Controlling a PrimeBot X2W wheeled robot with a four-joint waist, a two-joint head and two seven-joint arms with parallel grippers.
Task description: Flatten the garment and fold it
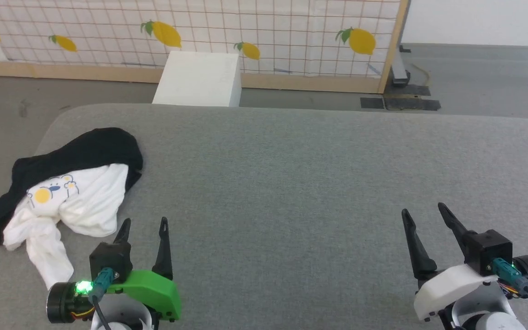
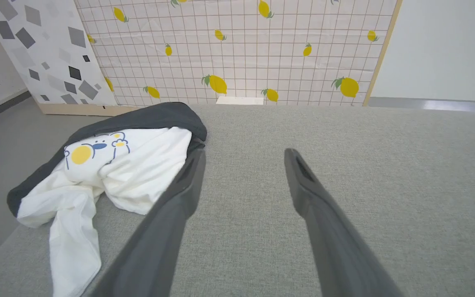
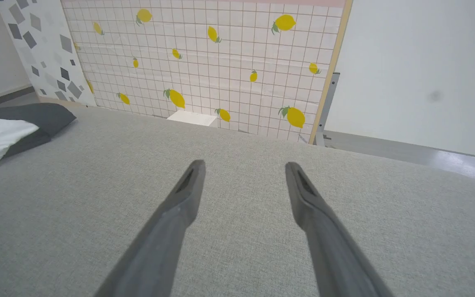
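Shirt [image 1: 85, 201], white and black with a yellow-and-blue cartoon print, is lying crumpled at the left edge of the grey fabric worktop [image 1: 291, 183]. My left jaws are standing open and empty just beside it; my right jaws are standing open, well apart.

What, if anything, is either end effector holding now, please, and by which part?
Nothing is held: the left end effector and right end effector are open and empty; the crumpled white-and-black shirt lies free.
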